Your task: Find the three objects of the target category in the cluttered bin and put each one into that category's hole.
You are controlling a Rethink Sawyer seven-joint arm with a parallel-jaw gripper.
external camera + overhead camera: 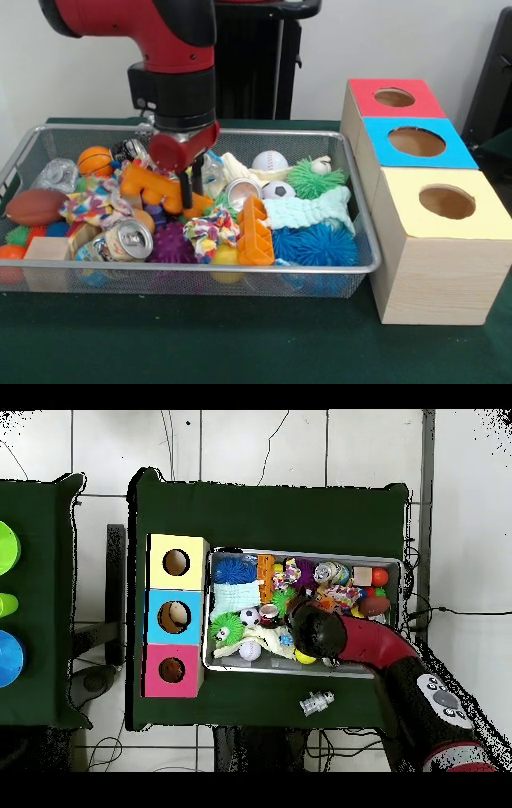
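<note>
The wire mesh bin [48,134] [305,671] is full of mixed toys. My gripper [190,186] is low inside it, left of centre, right against an orange toy with stubby legs [154,186]. I cannot tell if the toy is held. A rounded yellow toy [226,256] lies at the bin's near wall under a patterned cloth [210,226]. In the overhead view my arm covers the gripper, and a yellow toy [305,656] shows beside the arm near the bin's lower rim. No duckling's beak shows.
Three wooden boxes with holes stand beside the bin: red-topped [394,98], blue-topped [416,142], yellow-topped [446,202]. An orange plastic block [254,232], spiky balls [316,244], cans [128,238] and small balls [270,161] crowd the bin. A small silver object [316,703] lies outside on the green cloth.
</note>
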